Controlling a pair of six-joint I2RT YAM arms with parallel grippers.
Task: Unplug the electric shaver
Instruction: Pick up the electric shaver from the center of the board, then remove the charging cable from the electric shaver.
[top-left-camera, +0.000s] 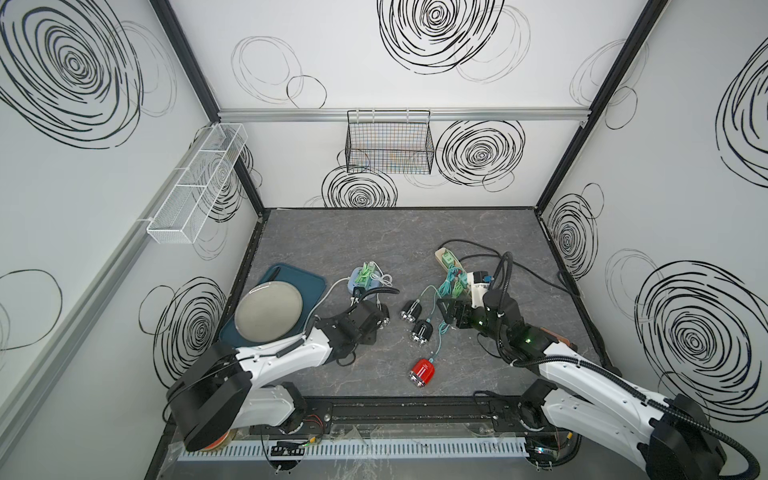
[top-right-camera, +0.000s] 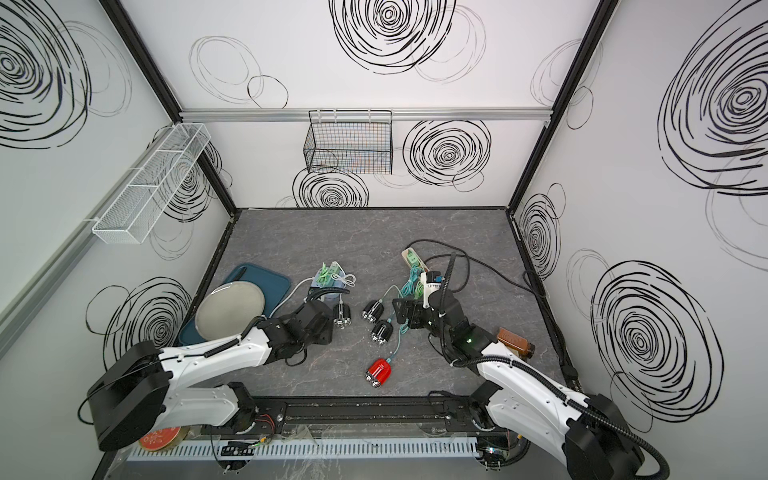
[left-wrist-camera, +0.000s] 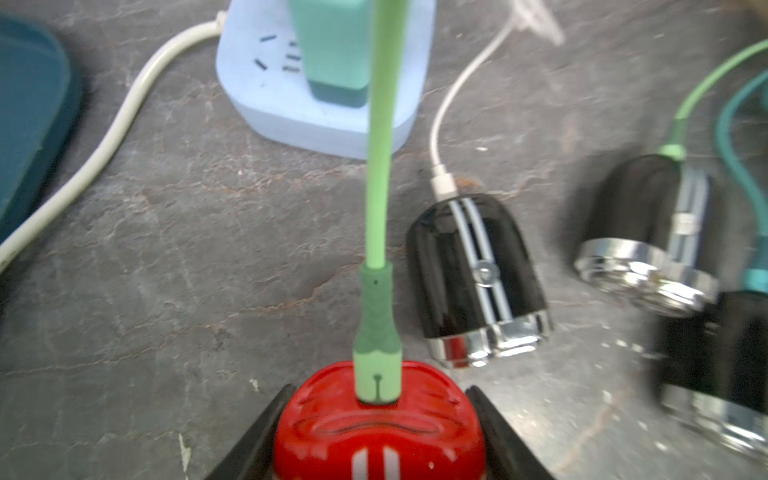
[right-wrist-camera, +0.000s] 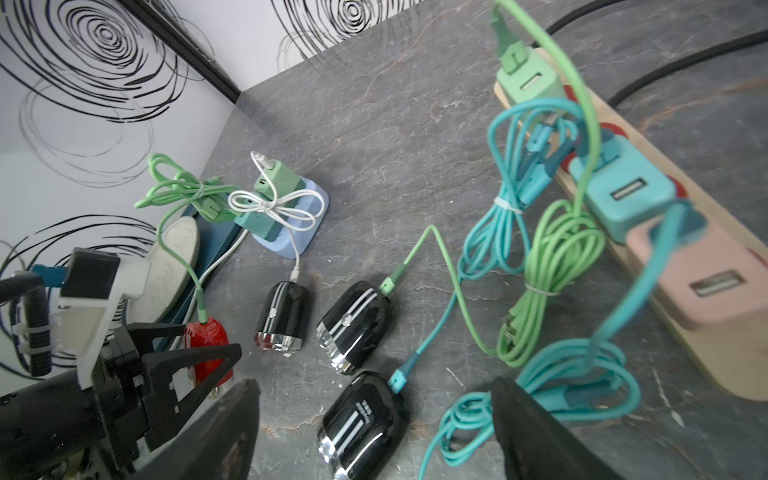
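Left pincer (left-wrist-camera: 378, 388) sat just past a second red shaver (top-left-camera: 422, 372), which lay nearest the front edge of the bench (top-left-camera: 353, 241) with a teal lead in its end. The pincer's fingers (left-wrist-camera: 257, 440) pressed on both flanks of the red shaver (left-wrist-camera: 378, 436), pinching it; the arm hid this shaver in both top views. A green plug (left-wrist-camera: 376, 365) sat in the shaver's end, and its green cable (left-wrist-camera: 380, 166) ran straight on toward a green charger (left-wrist-camera: 332, 50) standing in the pale blue power strip (left-wrist-camera: 328, 120). Just beside the held shaver lay a white-corded black shaver (left-wrist-camera: 473, 282).

Across from it, the right pincer (right-wrist-camera: 374, 380) stood spread wide and empty above a teal-corded black shaver (right-wrist-camera: 365, 424), with a green-corded black shaver (right-wrist-camera: 353, 324) just beyond. Past those hung a tied green coil (right-wrist-camera: 557, 257) among teal loops, leading to a beige power strip (right-wrist-camera: 715, 357) that carried green, teal and pink chargers.

Off to the left arm's outer side, a gray plate (top-left-camera: 268, 311) rested on a dark teal tray (top-left-camera: 309, 278). Farthest off, a black wire basket (top-left-camera: 388, 145) hung on the back wall and a white mesh rack (top-left-camera: 195, 187) on the left wall.
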